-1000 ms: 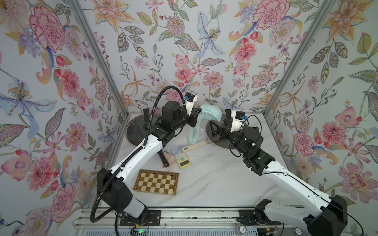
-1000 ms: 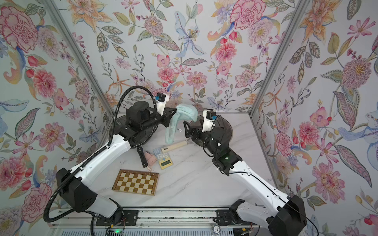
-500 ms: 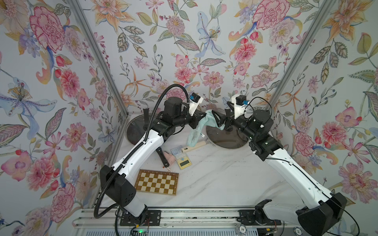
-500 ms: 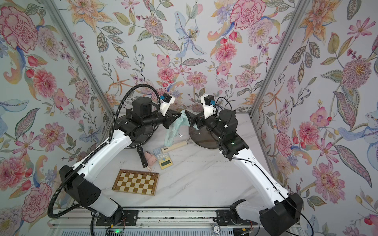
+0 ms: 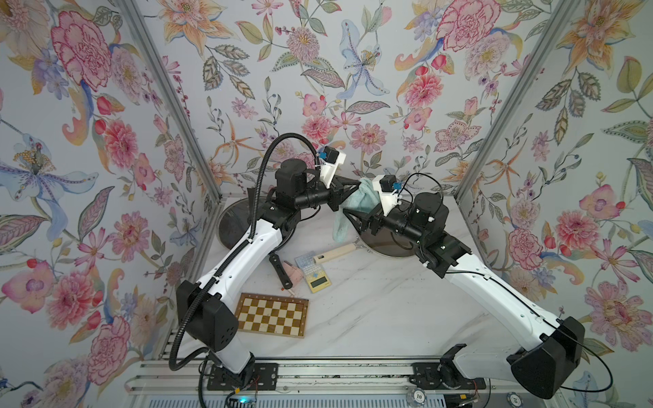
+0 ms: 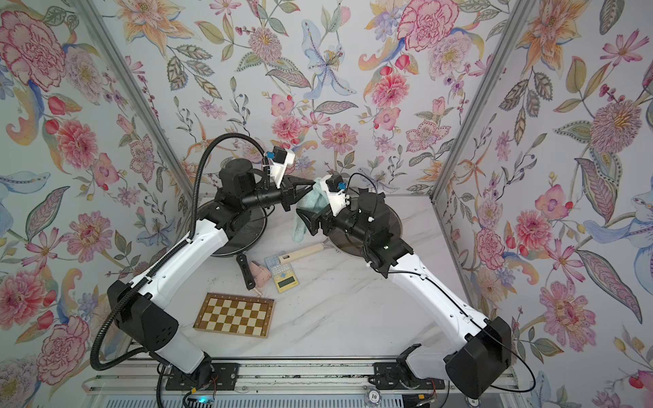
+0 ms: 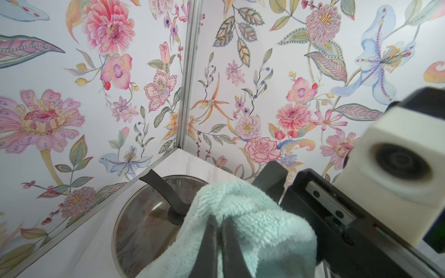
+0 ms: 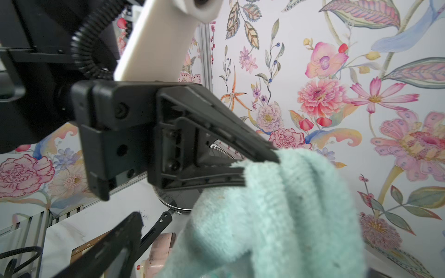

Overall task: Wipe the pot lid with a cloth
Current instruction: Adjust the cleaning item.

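The mint cloth [image 5: 357,200] [image 6: 311,203] hangs in the air at the back middle, its tail drooping toward the table. My left gripper [image 5: 356,184] [image 6: 312,183] [image 7: 218,222] is shut on its top fold. My right gripper [image 5: 353,220] [image 6: 306,220] [image 8: 240,252] stands open just right of the hanging part, and in the right wrist view the cloth [image 8: 289,204] fills the space between its jaws. The glass pot lid [image 5: 392,249] [image 6: 395,220] [image 7: 144,223], steel-rimmed with a black handle, lies at the back right, mostly under my right arm.
A dark pan [image 5: 235,226] with a black handle [image 5: 279,272] sits at the back left. A beige handle [image 5: 335,252] sticks out beside the lid. A yellow calculator [image 5: 318,279] and a small pink item [image 5: 293,273] lie mid-table, a chessboard [image 5: 272,314] at the front left. Walls close three sides.
My right gripper has swung left and come in beside the hanging cloth. The left gripper has lifted the cloth slightly up and to the right, still shut on it.
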You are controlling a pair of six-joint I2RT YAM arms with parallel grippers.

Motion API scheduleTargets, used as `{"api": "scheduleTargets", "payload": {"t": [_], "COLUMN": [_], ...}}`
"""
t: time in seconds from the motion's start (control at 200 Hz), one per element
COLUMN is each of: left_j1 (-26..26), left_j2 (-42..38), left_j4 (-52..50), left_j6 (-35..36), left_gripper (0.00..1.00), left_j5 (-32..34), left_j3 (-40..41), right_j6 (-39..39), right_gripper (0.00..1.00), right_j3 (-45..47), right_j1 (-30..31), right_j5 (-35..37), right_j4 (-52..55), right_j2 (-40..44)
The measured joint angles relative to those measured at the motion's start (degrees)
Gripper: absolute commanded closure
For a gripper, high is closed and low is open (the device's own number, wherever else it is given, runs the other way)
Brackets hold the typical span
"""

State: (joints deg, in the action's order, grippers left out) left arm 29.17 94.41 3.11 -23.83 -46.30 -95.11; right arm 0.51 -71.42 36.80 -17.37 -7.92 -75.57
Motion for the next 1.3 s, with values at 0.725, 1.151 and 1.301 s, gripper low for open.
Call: {"api": "scheduleTargets", "payload": {"t": [0.725,1.151,1.301], "left_j1": [-0.42,-4.24,-7.52], "left_j2": [-1.88,-7.26,-10.51], "left_j4": [6.49,-15.98,-14.29], "left_j6": [-6.51,11.47,15.74], "left_gripper": [1.0,0.34,0.23], "left_j5": [-1.31,33.73,49.96], "left_j3": [4.63,-2.25,2.6], "right_j6": [-5.4,6.82,9.44], "right_gripper": [0.87,0.99,0.99], "right_j3": [1.31,0.2,4.39], "right_j1": [4.74,-0.81,-3.1], "right_j5": [22.58,26.29,30.73], "right_j4": [-17.9,-17.75,-15.23], "right_j2": [-8.11,-8.44,-3.93]}}
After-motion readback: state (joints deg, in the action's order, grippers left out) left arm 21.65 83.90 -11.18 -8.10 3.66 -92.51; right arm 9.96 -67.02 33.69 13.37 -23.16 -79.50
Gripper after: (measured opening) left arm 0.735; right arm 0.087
